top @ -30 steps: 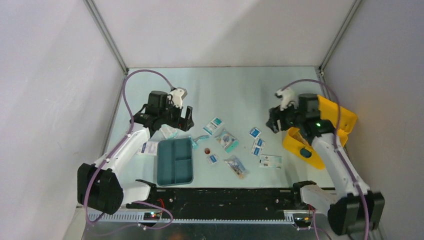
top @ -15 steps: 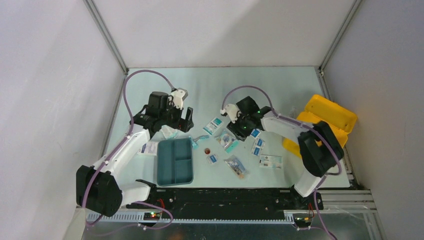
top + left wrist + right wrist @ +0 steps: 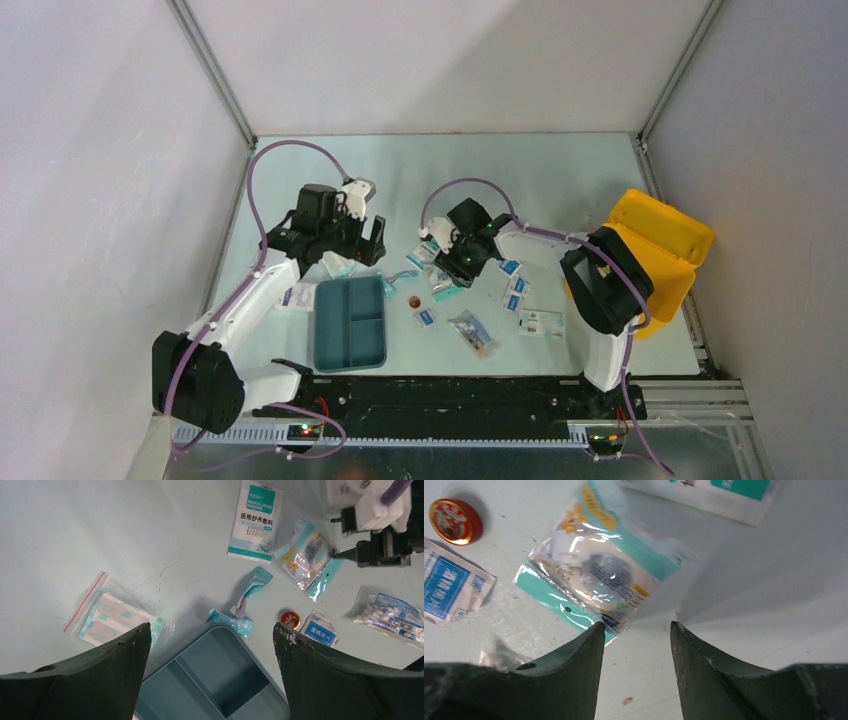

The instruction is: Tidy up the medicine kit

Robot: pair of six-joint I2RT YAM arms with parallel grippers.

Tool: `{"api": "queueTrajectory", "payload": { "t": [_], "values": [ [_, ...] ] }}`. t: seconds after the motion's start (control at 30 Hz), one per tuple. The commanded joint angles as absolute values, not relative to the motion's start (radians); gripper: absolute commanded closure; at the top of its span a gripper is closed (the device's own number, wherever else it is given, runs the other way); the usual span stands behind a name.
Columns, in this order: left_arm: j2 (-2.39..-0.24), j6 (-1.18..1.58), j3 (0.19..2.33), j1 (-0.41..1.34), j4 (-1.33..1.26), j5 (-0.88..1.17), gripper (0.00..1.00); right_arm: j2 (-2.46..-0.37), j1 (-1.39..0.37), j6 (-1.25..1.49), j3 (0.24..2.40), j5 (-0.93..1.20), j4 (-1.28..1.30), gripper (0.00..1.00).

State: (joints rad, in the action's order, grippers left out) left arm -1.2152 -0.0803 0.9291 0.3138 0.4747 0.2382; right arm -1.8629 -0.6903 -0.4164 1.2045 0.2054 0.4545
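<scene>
The right arm (image 3: 540, 237) has swung away from the medicine kit (image 3: 668, 228), which is sitting lid-open at the right edge of the table (image 3: 500, 180), and is stretching leftward low over mid-table. Its right gripper (image 3: 634, 626) is standing parted and empty beside a clear teal-edged packet (image 3: 599, 575). The left gripper (image 3: 211, 629) is hovering spread wide above a corner of the tray (image 3: 215, 682).

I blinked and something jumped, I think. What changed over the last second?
The right gripper swung left from the yellow medicine kit to mid-table, now open over a clear teal packet, holding nothing. The left gripper, tray and other packets stayed put.
</scene>
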Motion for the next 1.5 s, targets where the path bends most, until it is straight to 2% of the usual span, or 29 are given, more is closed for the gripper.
{"api": "queueTrajectory", "payload": {
  "t": [0.0,0.27,0.4,0.53,0.7,0.83,1.07,1.2,1.37,1.47],
  "values": [
    [-1.183,-0.107,0.927,0.316,0.461,0.227,0.04,-1.912,-0.715,-0.423,1.271,0.252,0.503,0.45],
    [-1.167,-0.113,0.919,0.315,0.461,0.214,0.04,-1.879,-0.714,-0.347,1.294,0.337,0.504,0.34],
    [-1.16,-0.115,0.919,0.314,0.464,0.206,0.04,-1.934,-0.716,-0.268,1.347,0.308,0.503,0.34],
    [-1.141,-0.12,0.917,0.308,0.469,0.199,0.04,-2.03,-0.72,-0.207,1.413,0.264,0.55,0.44],
    [-1.121,-0.134,0.911,0.299,0.479,0.197,0.04,-2.078,-0.73,-0.173,1.439,0.242,0.604,0.72],
    [-1.107,-0.137,0.91,0.294,0.481,0.192,0.04,-2.023,-0.733,-0.173,1.422,0.204,0.62,0.88],
    [-1.093,-0.144,0.911,0.281,0.481,0.184,0.04,-1.778,-0.689,-0.19,1.381,0.192,0.679,1.0],
    [-1.101,-0.149,0.916,0.279,0.48,0.186,0.04,-1.607,-0.632,-0.23,1.321,0.117,0.671,1.0],
    [-1.112,-0.143,0.923,0.279,0.48,0.202,0.04,-1.403,-0.453,-0.256,1.31,0.089,0.739,1.0],
    [-1.12,-0.145,0.923,0.279,0.48,0.206,0.04,-1.308,-0.281,-0.251,1.306,0.103,0.802,1.0]
  ]
}}
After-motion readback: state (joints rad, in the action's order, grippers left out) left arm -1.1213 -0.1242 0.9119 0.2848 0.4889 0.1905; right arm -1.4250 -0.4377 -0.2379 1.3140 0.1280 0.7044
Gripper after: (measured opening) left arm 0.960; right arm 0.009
